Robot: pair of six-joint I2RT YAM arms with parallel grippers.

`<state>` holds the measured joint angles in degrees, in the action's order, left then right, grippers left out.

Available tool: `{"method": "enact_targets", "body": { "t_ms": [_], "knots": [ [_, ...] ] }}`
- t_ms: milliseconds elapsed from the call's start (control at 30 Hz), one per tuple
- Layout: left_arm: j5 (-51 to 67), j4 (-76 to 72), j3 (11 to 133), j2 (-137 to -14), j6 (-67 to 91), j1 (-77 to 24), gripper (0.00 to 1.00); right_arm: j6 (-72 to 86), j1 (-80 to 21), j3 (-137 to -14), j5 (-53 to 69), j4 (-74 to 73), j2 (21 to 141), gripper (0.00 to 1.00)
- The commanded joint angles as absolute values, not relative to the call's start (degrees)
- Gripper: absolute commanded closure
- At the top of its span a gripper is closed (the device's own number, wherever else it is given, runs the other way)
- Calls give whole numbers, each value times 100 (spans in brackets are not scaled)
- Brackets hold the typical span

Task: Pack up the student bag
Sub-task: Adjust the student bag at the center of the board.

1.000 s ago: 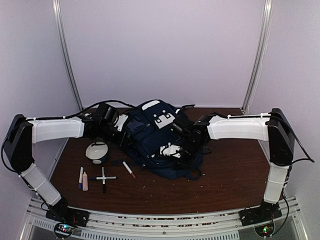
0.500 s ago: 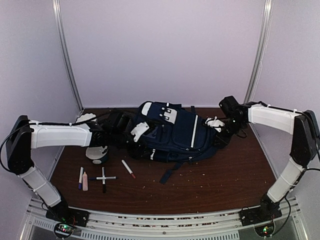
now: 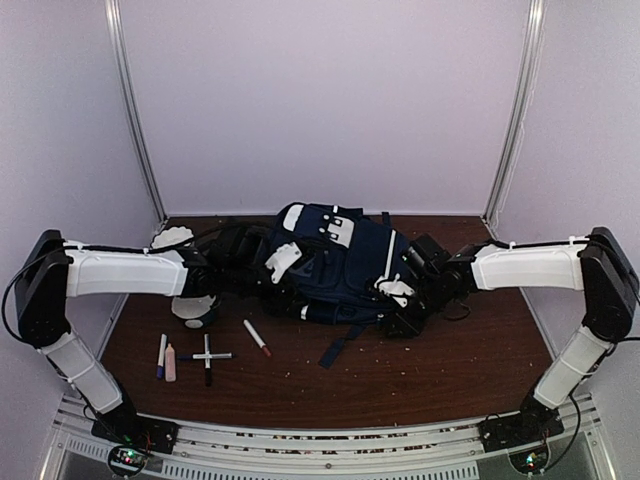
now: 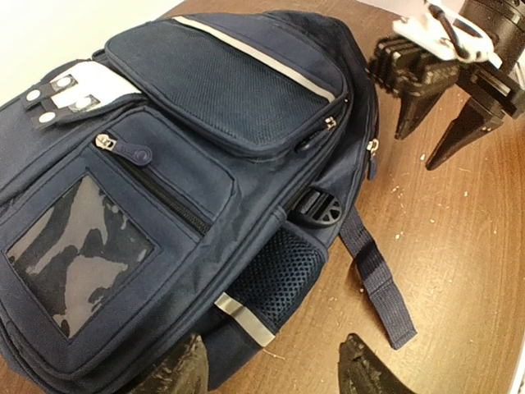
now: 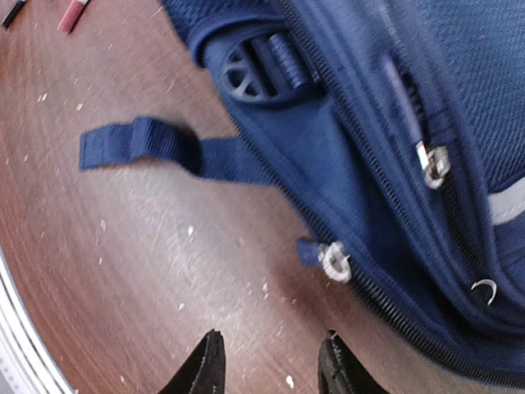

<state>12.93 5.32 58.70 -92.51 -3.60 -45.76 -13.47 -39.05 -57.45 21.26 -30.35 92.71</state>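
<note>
Top external view: the student bag lies flat on the brown table, towards the far middle, front pocket facing up; it sits between the two arms. The left gripper is at the bag's left side, the right gripper at its near right corner; to the left on the table lie a red-capped marker, two crossed pens, a blue pen and a pink tube, all well apart from the bag.

Left wrist view: the left gripper's fingers stand wide apart and hold nothing; one overlaps the bag's lower corner, though I cannot tell whether it touches. A clear window pocket, a mesh side pocket and a loose strap show on the bag; the right gripper is beyond it, fingers spread, tips pointing down at the wood.

Right wrist view: the right gripper's fingers are moderately apart and empty, over bare table just beside the bag's zipped edge; a zipper pull is nearby.
</note>
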Motion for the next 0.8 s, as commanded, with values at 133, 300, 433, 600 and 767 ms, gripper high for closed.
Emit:
{"method": "enact_targets", "body": {
  "t_ms": [133,300,433,600,767],
  "knots": [
    [1104,158,5599,-8974,-197,-4597,44,-114,-3998,-5939,1709,-2191,9915,56],
    [1054,142,5592,-8894,-207,-4597,44,413,-3990,-5907,1571,-1862,10129,53],
    [1062,49,5507,-8859,-172,-4605,44,694,-3981,-5805,1765,-1481,10125,53],
    [1082,-91,5405,-8894,-69,-4626,44,1054,-3932,-5729,1680,-1122,10256,63],
    [1202,-347,5342,-8952,-98,-4737,44,1046,-3801,-5687,1896,-1246,10214,85]
  ]
}}
